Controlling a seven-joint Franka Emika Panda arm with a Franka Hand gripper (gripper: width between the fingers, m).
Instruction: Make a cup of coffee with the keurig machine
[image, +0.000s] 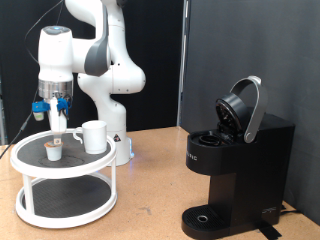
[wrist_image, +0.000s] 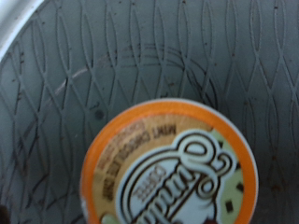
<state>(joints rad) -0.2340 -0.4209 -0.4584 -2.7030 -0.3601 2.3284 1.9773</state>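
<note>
Exterior view: jaws (image: 60, 127), open, hang over the coffee pod (image: 53, 149) at nine o'clock of the cup (image: 94, 135); we judge pod pickup underway, needing descent.

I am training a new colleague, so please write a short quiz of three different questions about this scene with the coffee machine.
1. True or false: the lid of the keurig machine is closed.
2. Multiple choice: where does the cup stand? A) on the machine's drip base; B) on the upper shelf of the white round stand; C) on the wooden table.
3. Fill in: the pincer hangs directly above the small ____, whose orange-rimmed printed top fills the wrist view.

Key: 1. False, the lid is raised. 2. B. 3. pod.
</note>
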